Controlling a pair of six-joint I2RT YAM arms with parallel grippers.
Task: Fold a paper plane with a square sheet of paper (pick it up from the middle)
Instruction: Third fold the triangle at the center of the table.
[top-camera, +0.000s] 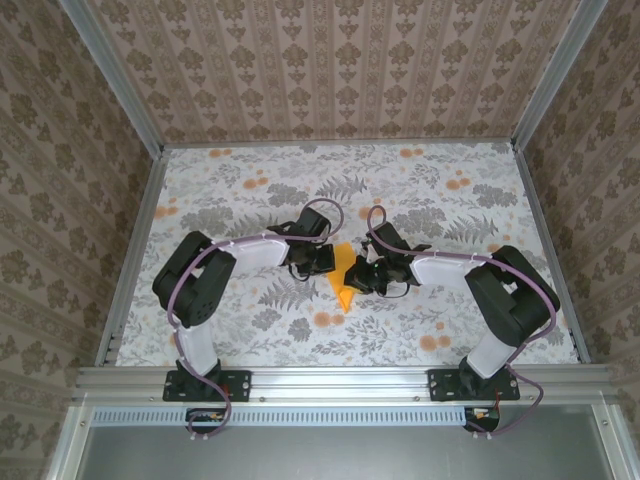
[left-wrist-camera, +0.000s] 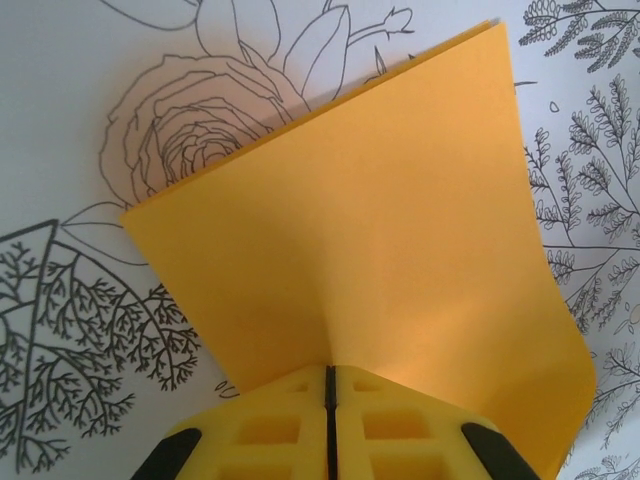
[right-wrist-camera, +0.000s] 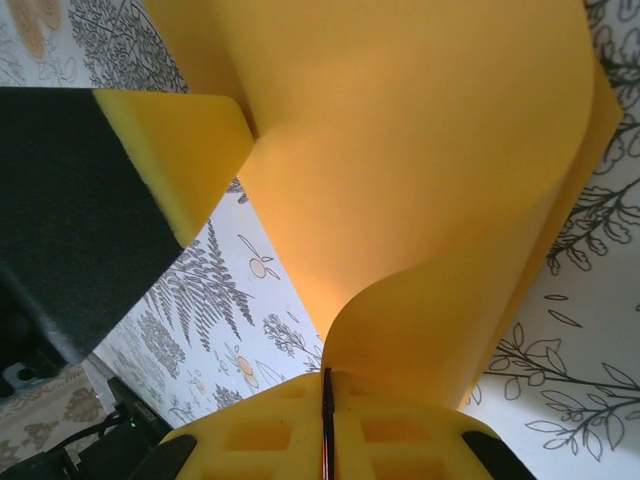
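Observation:
The square sheet of paper (top-camera: 343, 272) is bright orange-yellow and is held above the flower-print table, between the two arms. My left gripper (top-camera: 322, 260) is shut on its left side. In the left wrist view the yellow jaws (left-wrist-camera: 328, 372) pinch the sheet's near edge. From there the paper (left-wrist-camera: 380, 230) rises away, with a doubled far edge. My right gripper (top-camera: 362, 276) is shut on the other side. In the right wrist view the paper (right-wrist-camera: 420, 150) curls up out of the closed jaws (right-wrist-camera: 327, 378). The left gripper's yellow-padded finger (right-wrist-camera: 170, 150) shows at the upper left, against the sheet.
The table (top-camera: 250, 200) is covered with a white cloth printed with grey ferns and small orange flowers. Patterned walls and aluminium rails (top-camera: 130, 260) enclose it on three sides. Both arm bases sit at the near edge.

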